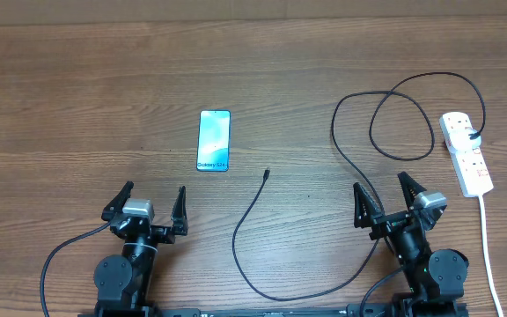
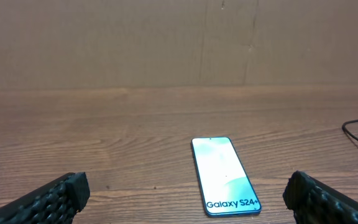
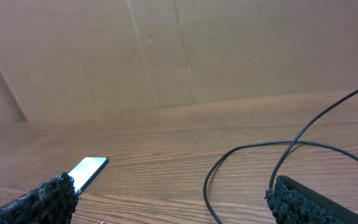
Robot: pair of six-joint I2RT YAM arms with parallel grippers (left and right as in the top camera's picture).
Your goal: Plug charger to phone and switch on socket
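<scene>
My left jaws and right jaws are both spread wide and hold nothing, low in the frame. The phone (image 1: 214, 140) lies flat on the counter (image 1: 77, 97), left of the middle, screen up. The charger (image 1: 237, 242) ends in a tiny plug tip (image 1: 267, 173) near the phone, not touching it. The socket (image 1: 466, 151) sits at the far right. I think the small tip may slip when I pinch it, and pushing it in may slide the phone away.
</scene>
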